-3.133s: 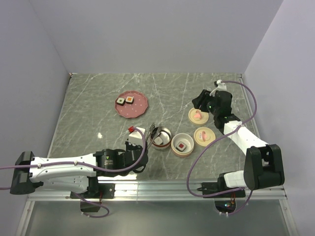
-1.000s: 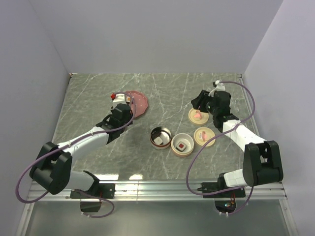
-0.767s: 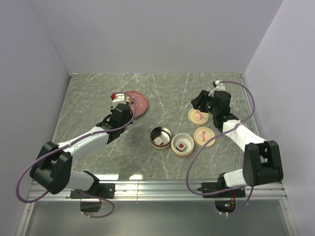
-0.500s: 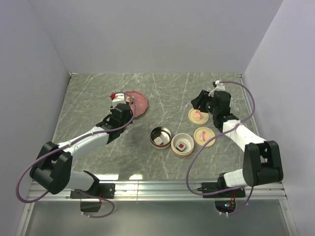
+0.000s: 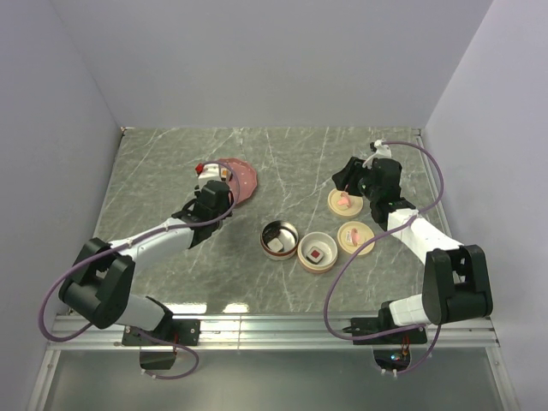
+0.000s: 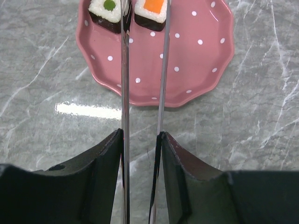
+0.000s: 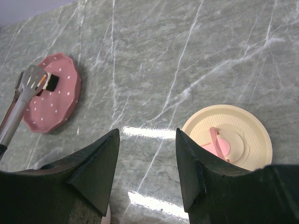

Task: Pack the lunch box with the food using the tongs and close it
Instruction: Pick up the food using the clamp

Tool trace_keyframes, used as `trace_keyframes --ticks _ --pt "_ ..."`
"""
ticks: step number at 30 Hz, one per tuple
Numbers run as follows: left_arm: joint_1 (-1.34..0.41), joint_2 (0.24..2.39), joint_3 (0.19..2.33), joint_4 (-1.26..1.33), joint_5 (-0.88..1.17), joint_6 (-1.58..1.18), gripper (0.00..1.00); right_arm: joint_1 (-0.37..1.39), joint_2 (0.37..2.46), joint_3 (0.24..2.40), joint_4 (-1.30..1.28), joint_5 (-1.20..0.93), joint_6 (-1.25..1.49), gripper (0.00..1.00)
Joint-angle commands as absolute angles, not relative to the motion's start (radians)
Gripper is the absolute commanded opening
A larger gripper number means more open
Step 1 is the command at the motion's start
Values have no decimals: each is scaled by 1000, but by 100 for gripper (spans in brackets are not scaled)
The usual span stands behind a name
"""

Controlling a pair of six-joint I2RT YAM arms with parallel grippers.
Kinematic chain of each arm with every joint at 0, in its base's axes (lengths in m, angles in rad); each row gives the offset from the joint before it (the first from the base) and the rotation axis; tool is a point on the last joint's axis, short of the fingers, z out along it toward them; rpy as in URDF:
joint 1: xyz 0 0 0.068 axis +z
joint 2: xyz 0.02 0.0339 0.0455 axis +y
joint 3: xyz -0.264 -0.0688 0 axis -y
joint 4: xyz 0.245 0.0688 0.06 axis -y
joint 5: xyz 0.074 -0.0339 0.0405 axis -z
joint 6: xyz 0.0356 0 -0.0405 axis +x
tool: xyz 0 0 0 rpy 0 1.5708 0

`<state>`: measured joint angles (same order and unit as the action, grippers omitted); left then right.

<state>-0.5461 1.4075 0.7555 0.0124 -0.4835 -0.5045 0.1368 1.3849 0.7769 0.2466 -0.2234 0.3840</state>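
My left gripper (image 6: 140, 135) is shut on the silver tongs (image 6: 123, 84), whose two slim arms reach out over the pink dotted plate (image 6: 187, 70). An orange-topped food piece (image 6: 152, 11) lies between the tong tips. Just left of them is a green-topped piece (image 6: 107, 9). In the top view the left gripper (image 5: 214, 193) is at the plate's (image 5: 246, 181) near-left rim. The lunch box's two round bowls stand mid-table: one (image 5: 279, 239) holds a white piece, the other (image 5: 317, 253) a red-topped piece. My right gripper (image 7: 147, 133) hangs open and empty beside a cream lid (image 7: 229, 137).
Two cream lids with pink handles lie right of the bowls, one further back (image 5: 343, 201) and one nearer (image 5: 355, 237). The right arm (image 5: 402, 223) stretches over the right side. Walls close the table at the back and on both sides.
About three seconds ago the left gripper held the tongs over the brown-rimmed bowl; it has since swung back-left to the plate. In the last second it barely moved. The right arm is still.
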Motion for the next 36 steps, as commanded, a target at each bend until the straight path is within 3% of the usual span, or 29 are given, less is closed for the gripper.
trace_keyframes --ticks 1,17,36 --pt "-535 1423 773 67 -466 -482 45 132 1371 784 273 -227 371 59" --pt "-528 1359 749 81 -327 -462 44 132 1367 782 272 -227 371 59" --pt "-528 1462 804 28 -347 -463 45 133 1347 772 272 -236 370 59"
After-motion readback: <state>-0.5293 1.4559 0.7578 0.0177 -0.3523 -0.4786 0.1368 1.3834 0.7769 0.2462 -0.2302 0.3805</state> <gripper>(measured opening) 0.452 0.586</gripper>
